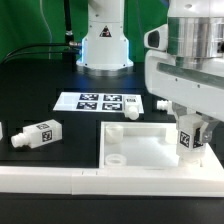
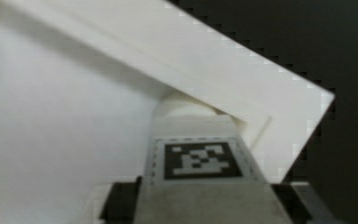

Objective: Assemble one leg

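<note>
My gripper point(image 1: 188, 118) is shut on a white leg point(image 1: 186, 138) with a black-and-white tag. It holds the leg upright over the near corner of the large white tabletop point(image 1: 140, 150) on the exterior view's right. In the wrist view the leg point(image 2: 199, 150) sits between the dark fingers point(image 2: 131, 200) of my gripper point(image 2: 211, 205). Its far end meets the tabletop point(image 2: 69, 120) at the corner; the peg is in view. Another leg point(image 1: 36, 135) lies on the table at the exterior view's left. A third leg point(image 1: 136, 108) lies on the right end of the marker board.
The marker board point(image 1: 95, 102) lies flat behind the tabletop. A long white border rail point(image 1: 70, 180) runs along the front. The robot base point(image 1: 104, 45) stands at the back. Part of another white piece point(image 1: 2, 131) shows at the left edge.
</note>
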